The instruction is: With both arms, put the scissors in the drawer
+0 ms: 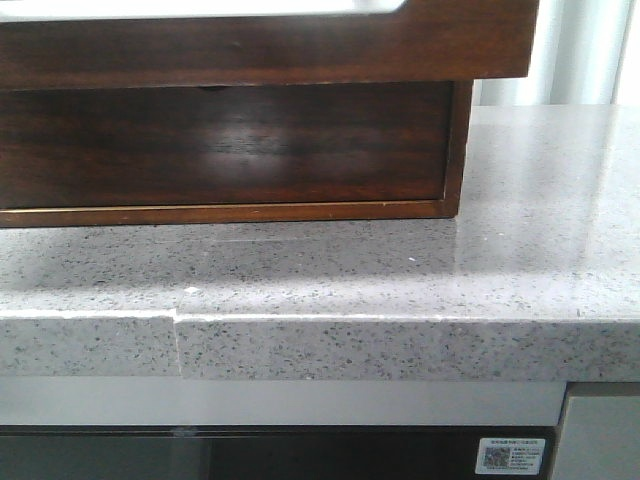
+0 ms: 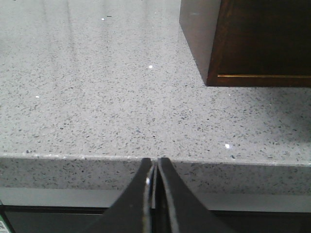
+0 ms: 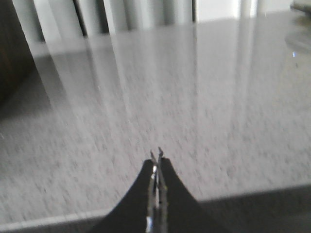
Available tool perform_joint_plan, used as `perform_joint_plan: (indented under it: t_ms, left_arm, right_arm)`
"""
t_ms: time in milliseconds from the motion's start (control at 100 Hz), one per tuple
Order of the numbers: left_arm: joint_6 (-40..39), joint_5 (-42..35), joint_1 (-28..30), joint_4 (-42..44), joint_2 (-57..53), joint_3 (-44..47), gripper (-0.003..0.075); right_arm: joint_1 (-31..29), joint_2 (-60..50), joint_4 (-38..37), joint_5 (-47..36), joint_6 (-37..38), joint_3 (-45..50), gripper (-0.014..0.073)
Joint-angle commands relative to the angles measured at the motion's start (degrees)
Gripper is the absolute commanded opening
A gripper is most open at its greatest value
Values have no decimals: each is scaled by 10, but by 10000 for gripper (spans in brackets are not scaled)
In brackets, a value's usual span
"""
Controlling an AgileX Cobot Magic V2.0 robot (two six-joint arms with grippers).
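The drawer [image 1: 300,45] is a wide dark reddish-brown wood front at the top of the front view, standing out over the cabinet below, with white showing in its top cut-out. The scissors are not in any view. Neither gripper shows in the front view. My left gripper [image 2: 154,160] is shut on nothing, its tips level with the counter's front edge, to the left of the cabinet's corner [image 2: 262,43]. My right gripper [image 3: 156,154] is shut on nothing, its tips just over the counter's front edge.
The wood cabinet [image 1: 230,150] stands on a speckled grey stone counter [image 1: 400,280]. A seam [image 1: 178,330] runs through the counter's front edge. A blurred pale object [image 3: 301,7] sits at the far edge in the right wrist view. Curtains hang behind the counter.
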Motion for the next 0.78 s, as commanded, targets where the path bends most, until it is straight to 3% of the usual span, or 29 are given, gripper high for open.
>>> perform_joint_plan:
  t_ms: [0, 80, 770]
  left_arm:
    - [-6, -18, 1, -6, -18, 14, -19]
    - [-6, -18, 1, -6, -18, 14, -19]
    - [-6, -18, 1, -6, -18, 14, -18]
  right_arm:
    - [-5, -12, 30, 8, -60, 4, -71]
    - [-5, -12, 55, 34, -102, 4, -71]
    - [-5, -12, 55, 35, -102, 4, -71]
